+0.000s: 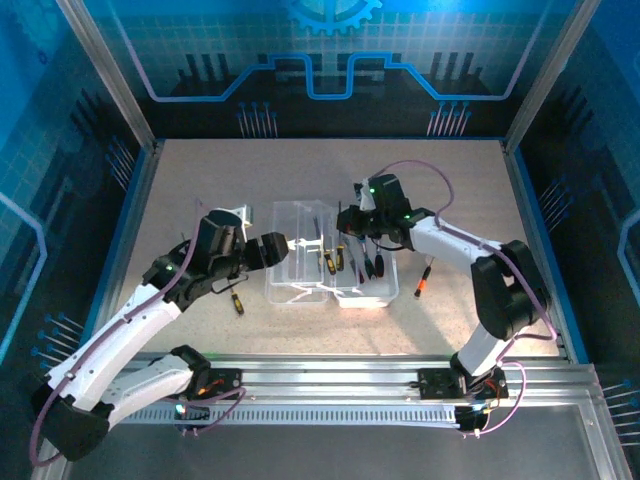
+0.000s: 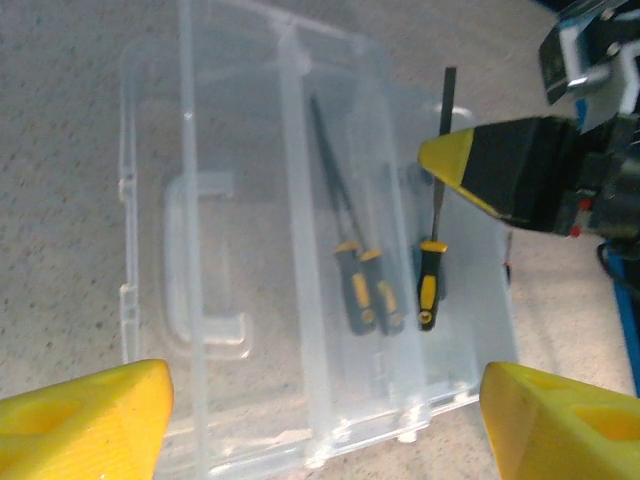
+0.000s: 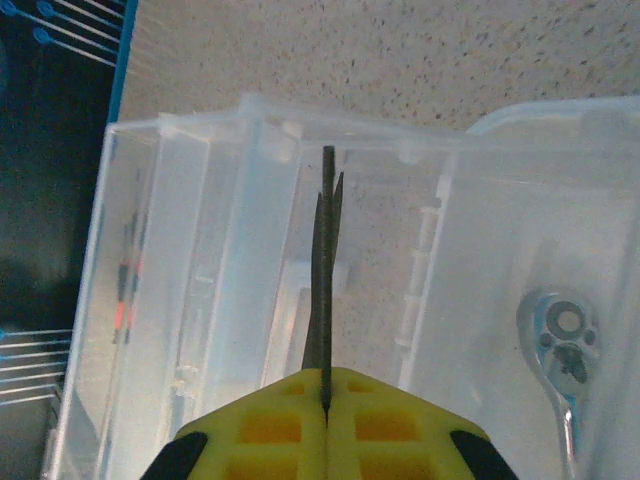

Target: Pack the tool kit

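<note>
The tool kit case point(image 1: 300, 255) lies open in the middle of the bench point(image 1: 450, 180), its clear halves spread flat side by side, about midway between the left and right edges. The right gripper point(image 3: 325, 400) hangs over the case with its yellow pads pressed together, clamped on the thin dark shaft of a black-and-yellow screwdriver point(image 2: 430, 285), whose handle points down into the tray. Just beside it, two more screwdrivers point(image 2: 365, 290) lie side by side inside the case. A ratchet point(image 3: 560, 335) rests in the neighbouring half. The left gripper point(image 1: 278, 246) hovers at the case's left side, its fingers point(image 2: 85, 415) spread wide apart and holding nothing. A dark screwdriver point(image 1: 237, 300) lies loose on the bench left of the case, and an orange-handled one point(image 1: 423, 283) lies to its right.
</note>
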